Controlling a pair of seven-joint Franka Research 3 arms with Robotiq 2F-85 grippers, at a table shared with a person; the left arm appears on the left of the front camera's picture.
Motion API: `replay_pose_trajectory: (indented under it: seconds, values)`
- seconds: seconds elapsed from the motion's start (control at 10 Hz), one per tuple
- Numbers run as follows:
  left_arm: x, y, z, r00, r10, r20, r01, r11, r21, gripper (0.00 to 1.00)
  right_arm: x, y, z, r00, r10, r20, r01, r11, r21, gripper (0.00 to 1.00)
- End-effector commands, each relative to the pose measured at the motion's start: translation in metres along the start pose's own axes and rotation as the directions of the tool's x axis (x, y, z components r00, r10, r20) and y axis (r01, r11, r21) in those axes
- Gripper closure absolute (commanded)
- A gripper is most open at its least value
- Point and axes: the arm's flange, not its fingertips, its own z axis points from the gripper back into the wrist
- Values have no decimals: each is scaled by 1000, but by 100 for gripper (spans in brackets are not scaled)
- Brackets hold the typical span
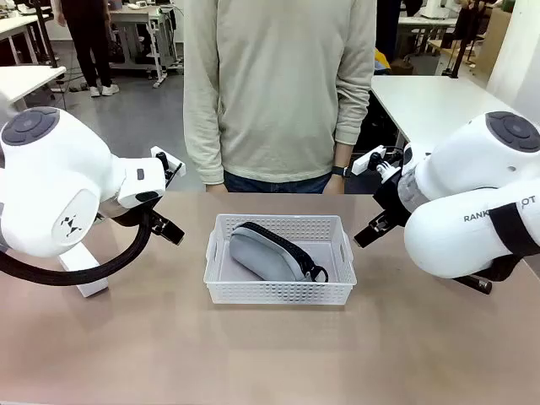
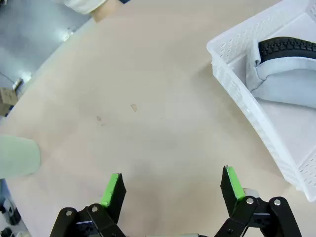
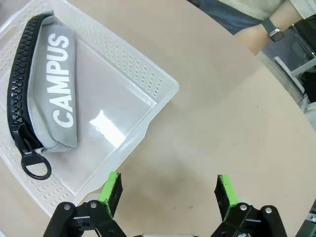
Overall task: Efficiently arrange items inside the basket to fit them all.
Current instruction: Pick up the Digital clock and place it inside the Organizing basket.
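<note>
One item is packed: mid-table (image 1: pixel 126 337), the white basket (image 1: pixel 278 291) holds the grey CAMPUS pouch (image 1: pixel 263 253), lying diagonally; the other items are still to go in. The left gripper (image 2: pixel 173 180) and right gripper (image 3: pixel 168 185) hover beside its short ends, spread wide and empty.

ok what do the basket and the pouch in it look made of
Basket: likely moulded white plastic, slightly glossy, with perforated walls and glare on its floor. Pouch: seems soft grey fabric, maybe neoprene, matte, with a chunky black zipper.
</note>
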Motion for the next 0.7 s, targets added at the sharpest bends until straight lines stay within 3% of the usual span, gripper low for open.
replay_pose_trajectory:
  seconds: [0.0,0.6]
  values:
    - [0,0,0,1000,0,0,0,1000,0,0,0,0,0,1000,0,0,0,1000,0,0]
    - [0,0,0,1000,0,0,0,1000,0,0,0,0,0,1000,0,0,0,1000,0,0]
